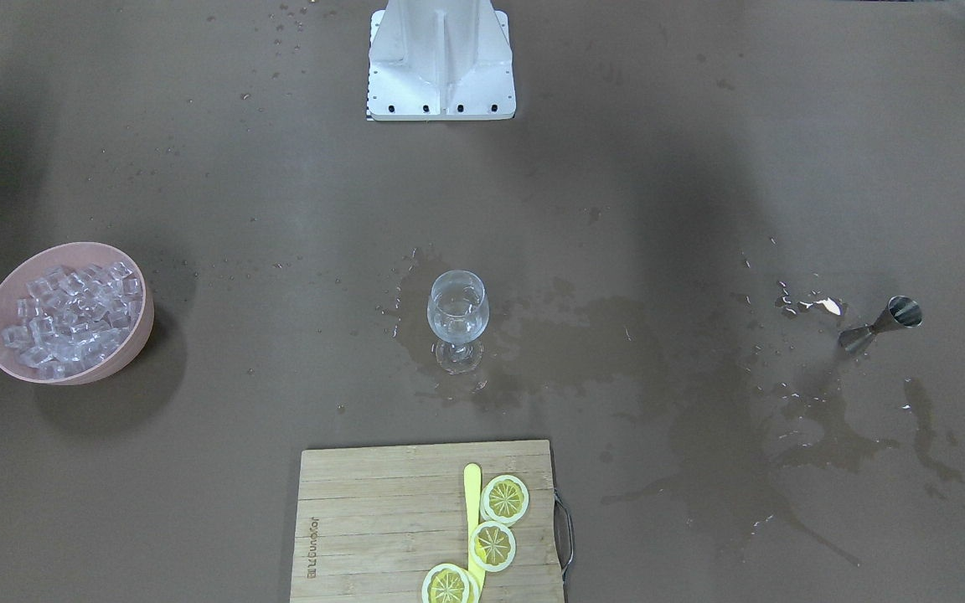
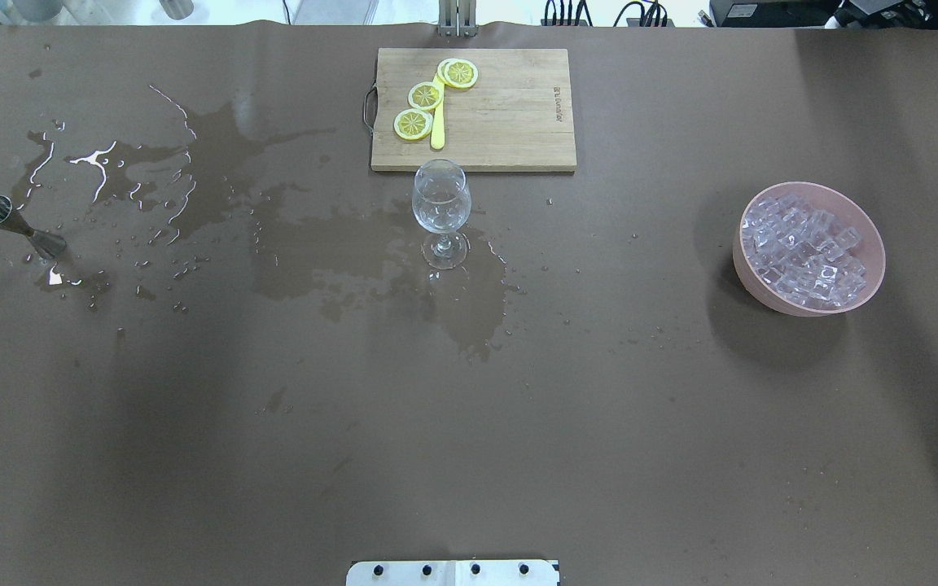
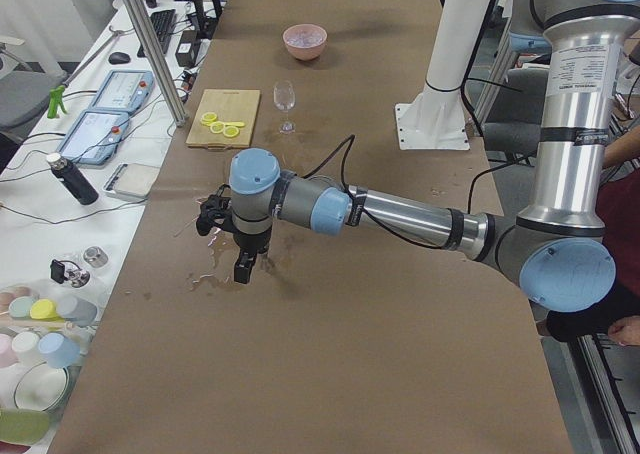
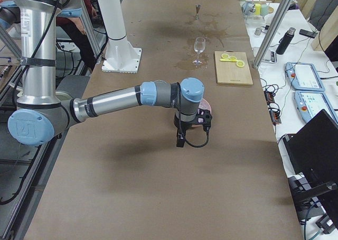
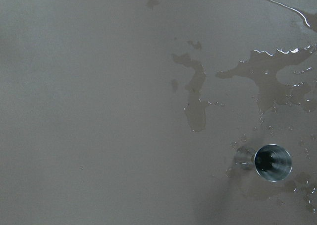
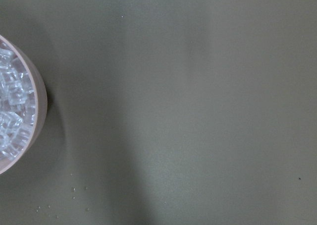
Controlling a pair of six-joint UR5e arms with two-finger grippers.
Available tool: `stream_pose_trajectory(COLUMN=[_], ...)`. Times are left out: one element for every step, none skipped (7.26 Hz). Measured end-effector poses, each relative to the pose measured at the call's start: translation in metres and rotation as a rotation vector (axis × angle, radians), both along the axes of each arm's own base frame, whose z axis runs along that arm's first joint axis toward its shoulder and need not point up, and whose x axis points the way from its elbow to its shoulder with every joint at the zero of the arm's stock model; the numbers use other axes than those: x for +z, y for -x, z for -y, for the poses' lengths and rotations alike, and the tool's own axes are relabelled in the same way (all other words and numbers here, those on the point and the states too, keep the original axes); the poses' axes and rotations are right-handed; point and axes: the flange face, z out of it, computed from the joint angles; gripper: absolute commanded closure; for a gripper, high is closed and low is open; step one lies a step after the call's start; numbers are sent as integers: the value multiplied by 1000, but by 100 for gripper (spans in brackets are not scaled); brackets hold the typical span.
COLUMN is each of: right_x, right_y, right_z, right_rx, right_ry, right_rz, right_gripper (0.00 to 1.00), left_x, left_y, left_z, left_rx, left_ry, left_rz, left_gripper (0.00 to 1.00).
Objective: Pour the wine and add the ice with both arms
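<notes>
A clear stemmed glass stands at the table's middle on a wet patch. The ice fills a pink bowl on the robot's right. A steel jigger stands on the robot's left among spills. No wine is in view. My left gripper hangs above the table near the jigger's side. My right gripper hangs beside the bowl. Both arms show only in the side views, so I cannot tell whether either gripper is open or shut.
A bamboo cutting board with lemon slices and a yellow stick lies beyond the glass. Puddles spread across the robot's left half. The white base block sits at the robot's edge.
</notes>
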Motion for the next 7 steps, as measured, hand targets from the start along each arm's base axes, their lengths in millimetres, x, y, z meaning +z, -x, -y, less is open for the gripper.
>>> stream_pose_trajectory(right_x=[-1,-1,-2,-3,-6,-9,-13], right_y=[0,0,0,1,3,6,10], right_z=[0,1,1,1,1,1,3], right_rx=[0,1,2,3,2,-3,-9], right_ry=[-1,-3,-2,-2,-5,-9,-21], right_rz=[0,-1,0,4,7,8,11], right_gripper=[0,0,0,0,0,0,0], left_x=[8,23,32,39,46,51,54], left_y=[-2,-3,-5,-10,-16,-25,-38], left_z=[-5,-15,-22,-29,-40,-50,-60], left_rx=[-4,-15,-32,-44,-66,-96,-126], left_ry=[-2,-14,-18,-23,-33,-41,-41], left_rz=[-3,-9,-17,-25,-41,-65,-97], left_gripper=[3,3,3,3,3,3,3])
